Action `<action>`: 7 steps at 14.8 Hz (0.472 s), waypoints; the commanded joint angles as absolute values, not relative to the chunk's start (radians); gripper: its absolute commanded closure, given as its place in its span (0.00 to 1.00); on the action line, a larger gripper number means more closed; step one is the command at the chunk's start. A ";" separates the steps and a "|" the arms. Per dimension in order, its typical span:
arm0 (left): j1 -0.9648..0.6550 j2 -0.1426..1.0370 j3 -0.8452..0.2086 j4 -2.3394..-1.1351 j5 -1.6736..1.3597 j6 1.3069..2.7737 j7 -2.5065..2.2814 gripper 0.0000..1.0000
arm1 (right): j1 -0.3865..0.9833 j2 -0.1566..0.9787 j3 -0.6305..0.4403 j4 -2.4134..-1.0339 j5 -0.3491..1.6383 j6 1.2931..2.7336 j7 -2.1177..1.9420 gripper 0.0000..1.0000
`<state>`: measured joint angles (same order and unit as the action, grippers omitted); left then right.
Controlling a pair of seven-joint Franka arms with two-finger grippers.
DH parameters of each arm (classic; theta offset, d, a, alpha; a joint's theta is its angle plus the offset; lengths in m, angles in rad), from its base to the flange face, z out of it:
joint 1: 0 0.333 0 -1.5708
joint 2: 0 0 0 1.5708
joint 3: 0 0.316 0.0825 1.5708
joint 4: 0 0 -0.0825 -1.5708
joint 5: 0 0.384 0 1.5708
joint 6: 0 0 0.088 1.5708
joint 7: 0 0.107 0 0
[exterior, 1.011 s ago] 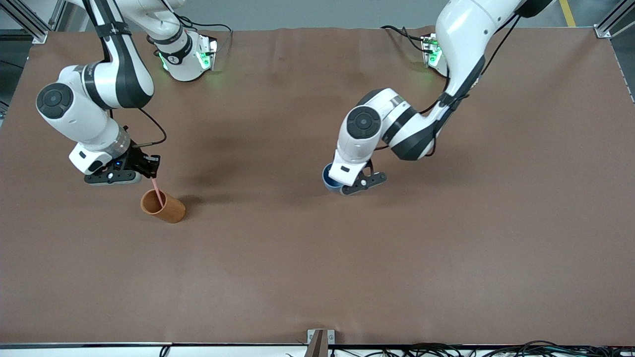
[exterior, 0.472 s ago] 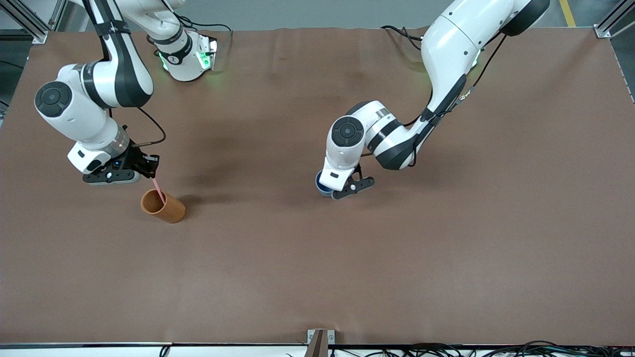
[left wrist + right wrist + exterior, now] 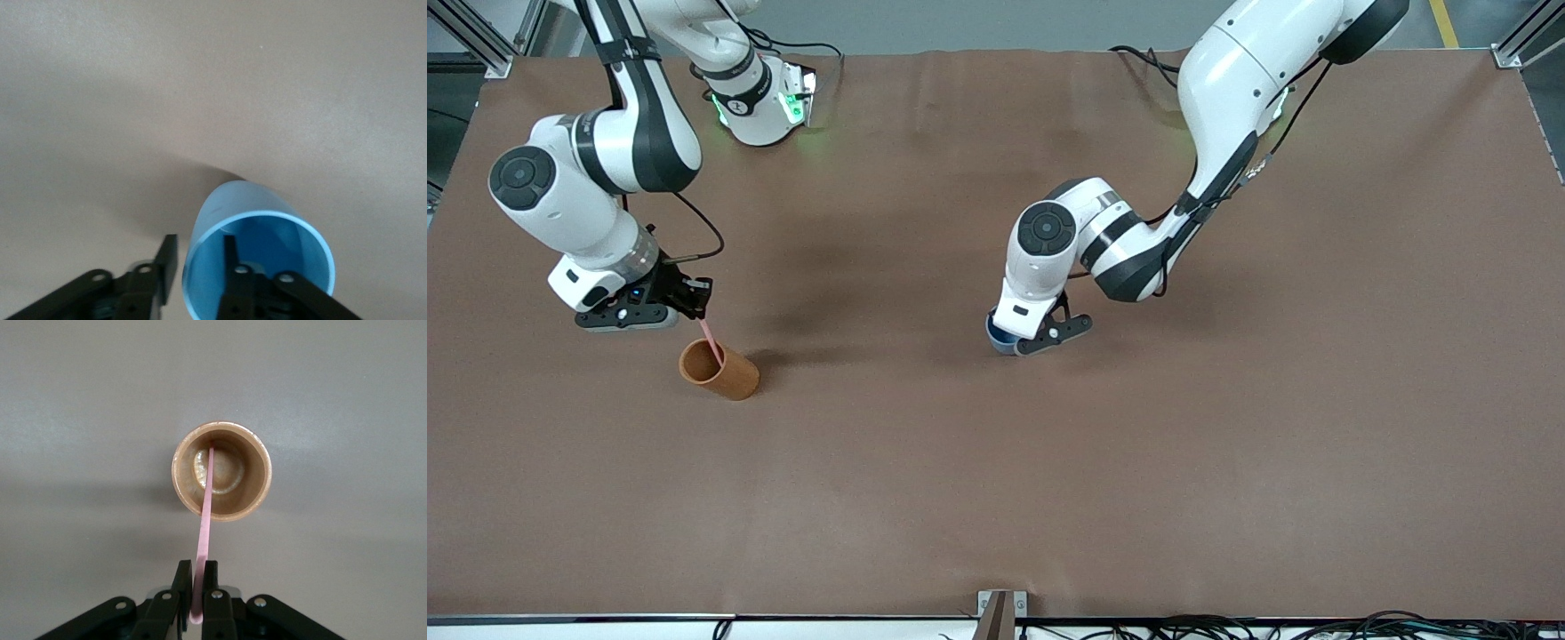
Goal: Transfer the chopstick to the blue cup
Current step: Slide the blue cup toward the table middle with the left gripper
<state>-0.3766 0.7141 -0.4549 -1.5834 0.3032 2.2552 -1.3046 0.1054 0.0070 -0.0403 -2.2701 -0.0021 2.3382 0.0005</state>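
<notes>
Heads up, the thing that just changed is on your left arm. Over the last second it slid the blue cup [image 3: 227, 200] a bit along the counter [image 3: 1138, 462] toward the right arm's end, and now the left gripper [image 3: 199, 245] has loosened. In the left wrist view the jaws sit narrowly apart, one finger inside the cup and one outside, straddling the wall with a sliver of daylight on the outer side, so I'd call that letting go, not holding. To me that reads as the cup parked where you want it, roughly mid-counter, though still well apart from the chopstick.

The right side has barely budged. Your right gripper [image 3: 197, 587] is clamped tight on the top end of the chopstick [image 3: 205, 513]. It hangs over the orange-brown cup [image 3: 250, 503], which sits near the right arm's end, a touch nearer the front camera than the blue one.

The chopstick itself is a thin, straight, pale pink stick. It leans a little, with its lower end still down inside the orange-brown cup, resting toward the bottom as far as I can tell. So the actual transfer hasn't started. You'd want to lift it clear of that rim first, then get the left gripper's inner finger out of the blue cup's mouth.
</notes>
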 commanded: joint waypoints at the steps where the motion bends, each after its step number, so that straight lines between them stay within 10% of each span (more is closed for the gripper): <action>1: -0.339 0.661 -0.462 -1.575 0.328 2.240 -1.286 0.00 | 0.106 -0.014 -0.041 -2.264 0.014 2.324 0.021 0.96; 7: -0.224 0.401 -0.373 -1.575 0.171 2.031 -0.908 0.00 | 0.100 -0.021 -0.043 -2.048 0.014 1.984 0.029 0.96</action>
